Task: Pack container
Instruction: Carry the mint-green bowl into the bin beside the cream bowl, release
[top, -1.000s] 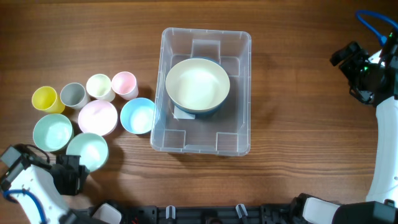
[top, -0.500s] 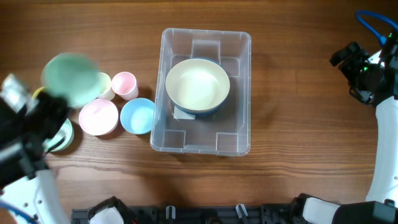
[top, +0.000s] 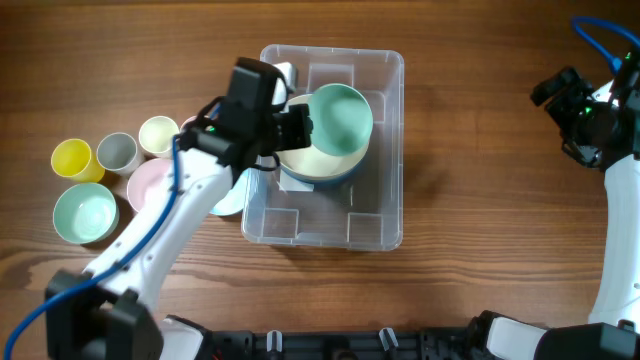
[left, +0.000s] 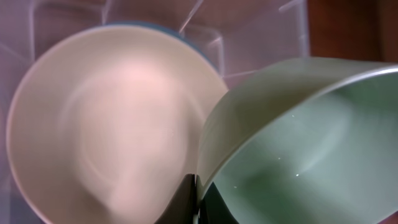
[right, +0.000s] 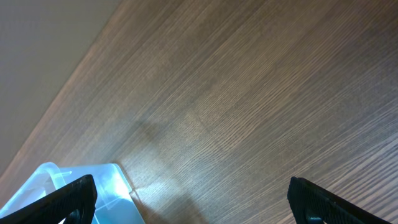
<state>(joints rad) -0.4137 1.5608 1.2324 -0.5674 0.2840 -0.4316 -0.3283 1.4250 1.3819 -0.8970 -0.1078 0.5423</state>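
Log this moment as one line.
left tool: gripping green bowl over cream bowl in bin | right tool: open, over table

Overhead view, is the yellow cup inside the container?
No, the yellow cup stands on the table left of the container, next to the grey cup.

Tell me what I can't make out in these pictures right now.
- Overhead: the left arm hides part of the pink bowl and whatever lies beside it.
- Overhead: the cream bowl covers the container floor beneath.
- Left wrist: the left gripper is nearly all cut off by the bottom edge; the green bowl is blurred.
- Right wrist: only a container corner shows.
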